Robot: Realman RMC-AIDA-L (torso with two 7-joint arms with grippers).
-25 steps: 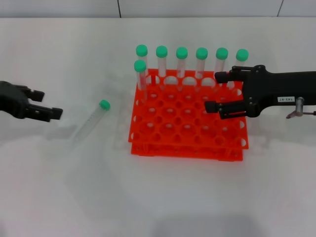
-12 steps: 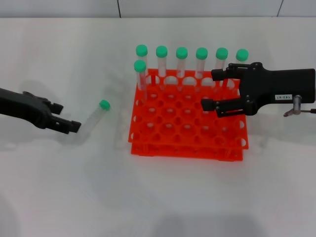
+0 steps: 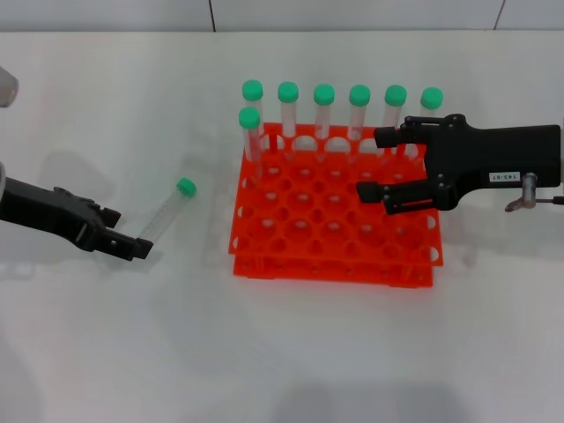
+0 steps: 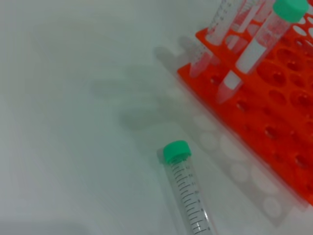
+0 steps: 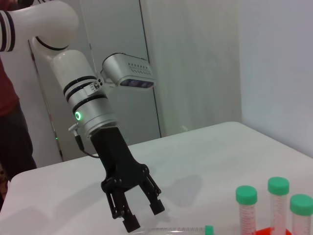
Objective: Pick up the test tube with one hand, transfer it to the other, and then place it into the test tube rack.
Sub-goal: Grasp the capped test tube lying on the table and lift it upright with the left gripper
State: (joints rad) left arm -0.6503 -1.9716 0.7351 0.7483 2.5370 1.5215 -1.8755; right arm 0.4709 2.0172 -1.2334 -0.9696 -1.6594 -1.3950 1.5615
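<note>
Step one, the pickup, is where I am; nothing is gripped yet. My left claw sits low over the counter, fingers spread apart and empty, tips just beside the clear bottom end of the test tube. That tube lies flat on the counter, green cap pointing away from me and toward the rack, w/ a clear gap between tube and rack. From the left wrist view the tube lies alone on the white surface, cap nearer the rack corner, printed scale facing up.

My right claw hangs above the right side of the rack, fingers apart, holding nothing, white label on its body. Seven capped tubes already stand in the rack: six along the back row, one in front at the left end.

Next move, as I judge it: slide the left claw fwd so the fingers straddle the tube body, probably near the clear bottom end rather than mid-length, then close. A round tube on a smooth counter may roll, so approach should be square to its axis. Leave enough of the tube sticking out so the right claw has room to take it at the handover. After that, right claw needs the tube upright over a free hole; plenty open in the front rows.
</note>
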